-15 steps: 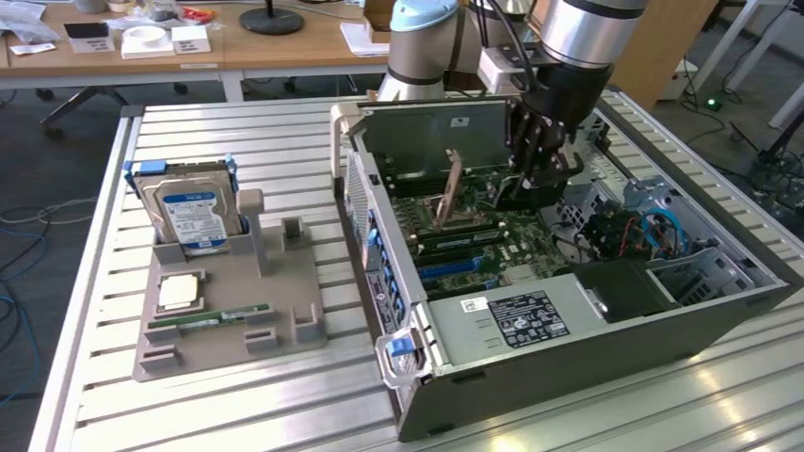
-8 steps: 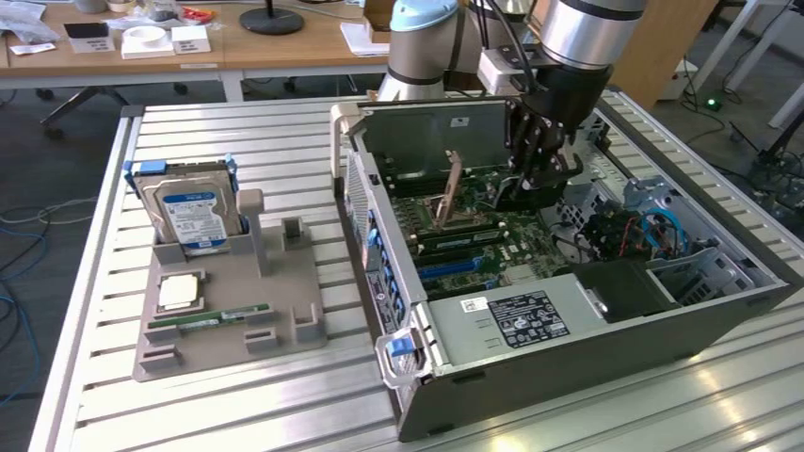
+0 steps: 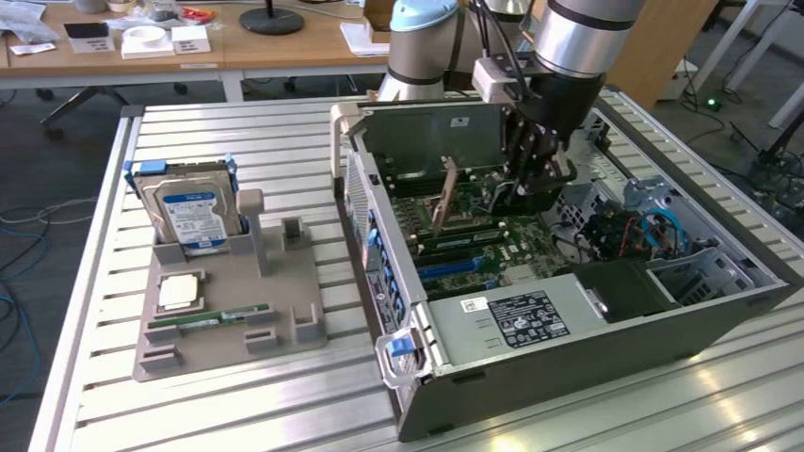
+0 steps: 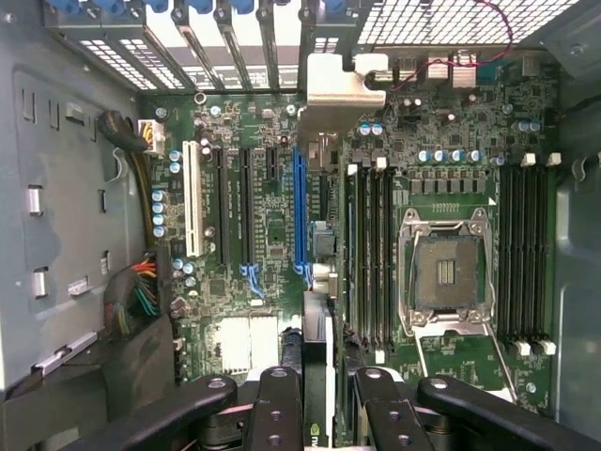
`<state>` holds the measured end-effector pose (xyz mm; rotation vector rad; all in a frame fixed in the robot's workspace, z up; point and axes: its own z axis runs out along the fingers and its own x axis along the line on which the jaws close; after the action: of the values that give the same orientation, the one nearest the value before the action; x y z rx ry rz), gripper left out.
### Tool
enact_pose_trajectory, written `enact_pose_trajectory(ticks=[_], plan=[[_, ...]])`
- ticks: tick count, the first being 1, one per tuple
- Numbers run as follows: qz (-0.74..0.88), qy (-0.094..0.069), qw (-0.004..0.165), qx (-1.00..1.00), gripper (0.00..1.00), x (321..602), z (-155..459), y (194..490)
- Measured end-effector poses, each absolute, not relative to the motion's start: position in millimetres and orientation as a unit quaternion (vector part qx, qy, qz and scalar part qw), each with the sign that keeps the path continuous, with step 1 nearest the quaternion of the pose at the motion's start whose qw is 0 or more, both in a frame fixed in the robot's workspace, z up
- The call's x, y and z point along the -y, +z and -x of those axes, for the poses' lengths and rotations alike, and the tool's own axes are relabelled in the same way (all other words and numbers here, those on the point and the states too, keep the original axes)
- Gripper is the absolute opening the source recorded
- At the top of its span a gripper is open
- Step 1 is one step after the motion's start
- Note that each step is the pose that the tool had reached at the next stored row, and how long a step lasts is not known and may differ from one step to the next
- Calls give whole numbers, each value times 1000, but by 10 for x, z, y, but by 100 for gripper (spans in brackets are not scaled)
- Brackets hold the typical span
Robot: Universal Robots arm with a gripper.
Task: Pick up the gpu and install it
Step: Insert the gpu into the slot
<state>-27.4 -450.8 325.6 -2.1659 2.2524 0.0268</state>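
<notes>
1. Closest to the wrist lens, the claw [image 4: 327,390] is drawn narrow on the gpu [image 4: 315,348], which is gripped edge-on between its black fingers [image 4: 277,409].
2. Seen from outside, the card stands upright with its tan-brown face toward the exterior view's left. It is low inside the open case [image 3: 590,330], toward the far end, and the case lies on the table [image 3: 226,141].
3. Judging by this, the step in hand is seating the card. A long blue slot [image 4: 300,211] on the motherboard [image 4: 254,310] runs parallel to the card's edge and just beside it. Whether the two touch, I cannot tell.
4. Done well, the card's edge sits squarely over that slot along its whole length. The silver bracket [image 4: 343,80] should meet the rear slot openings [image 4: 235,47].
5. Pressure should go straight down with no tilt, since a leaning card would likely bind at one end.
6. Sideways drift is the risk, because the memory slots [image 4: 371,254] lie close beside the card.
7. On the exterior view's left, the hard drive [image 3: 188,212] and the memory stick [image 3: 207,318] rest in a grey holder [image 3: 289,320], well apart from this work.
</notes>
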Motion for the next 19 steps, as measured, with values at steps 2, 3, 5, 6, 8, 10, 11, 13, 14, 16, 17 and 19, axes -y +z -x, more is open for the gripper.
enact_pose_trajectory(ticks=[2, 3, 5, 6, 8, 10, 11, 13, 14, 16, 17, 19], plan=[[693, 9, 8, -721, 26, 4509, 276, 3252], [693, 9, 8, -721, 26, 4509, 276, 3252], [693, 9, 8, -721, 26, 4508, 276, 3251], [693, 9, 8, -721, 26, 4508, 280, 3250], [693, 9, 8, -721, 26, 4509, 301, 3247], [693, 9, 8, -721, 26, 4508, 322, 3245], [693, 9, 8, -721, 26, 4508, 328, 3245], [693, 9, 8, -721, 26, 4508, 332, 3244], [693, 9, 8, -721, 26, 4508, 333, 3244], [693, 9, 9, -721, 26, 4508, 336, 3237], [693, 9, 9, -721, 26, 4508, 337, 3227], [693, 9, 8, -721, 26, 4508, 341, 3205]])
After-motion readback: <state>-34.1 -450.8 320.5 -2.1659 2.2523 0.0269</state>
